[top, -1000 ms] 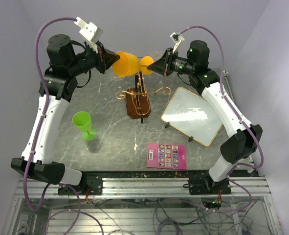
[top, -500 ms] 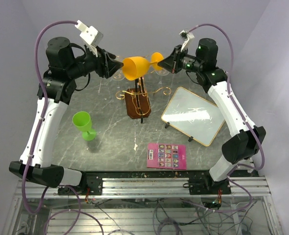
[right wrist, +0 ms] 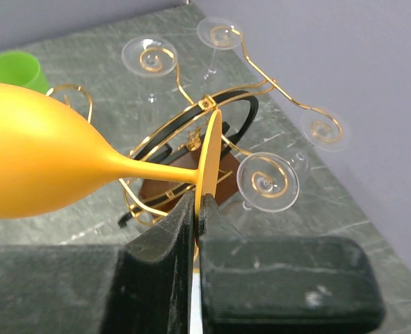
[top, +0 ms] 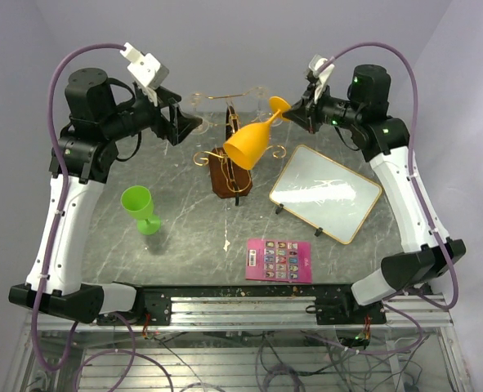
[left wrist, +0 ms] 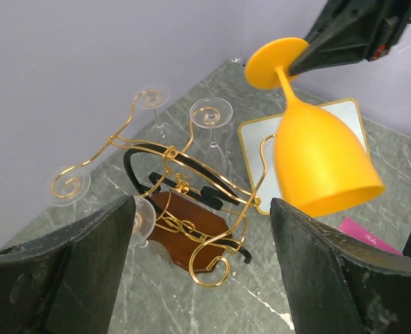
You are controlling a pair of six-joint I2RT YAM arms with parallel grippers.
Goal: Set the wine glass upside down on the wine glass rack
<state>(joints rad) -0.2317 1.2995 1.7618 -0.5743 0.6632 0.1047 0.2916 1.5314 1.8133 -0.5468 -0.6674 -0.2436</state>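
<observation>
An orange wine glass [top: 248, 145] hangs in the air, tilted with its bowl pointing down over the wine glass rack [top: 225, 175]. My right gripper [top: 294, 110] is shut on the rim of the glass's foot [right wrist: 211, 149], its jaws pinching the thin disc edge-on. The left gripper [top: 194, 124] stands open at the left of the rack, apart from the orange bowl [left wrist: 323, 160], with nothing between its fingers [left wrist: 94, 243]. The rack [left wrist: 191, 223] is gold wire with scroll ends on a brown wooden base. Clear glasses [left wrist: 211, 113] hang upside down from its arms.
A green wine glass [top: 140, 208] stands upright on the table at the left. A gold-framed white board [top: 324, 192] lies to the right of the rack. A pink card [top: 279, 260] lies near the front edge. The back wall is close behind the rack.
My left gripper let go of the orange bowl, opened wide and drew back to the left. The right gripper, still holding the foot, rose and the bowl swung down toward the rack.
</observation>
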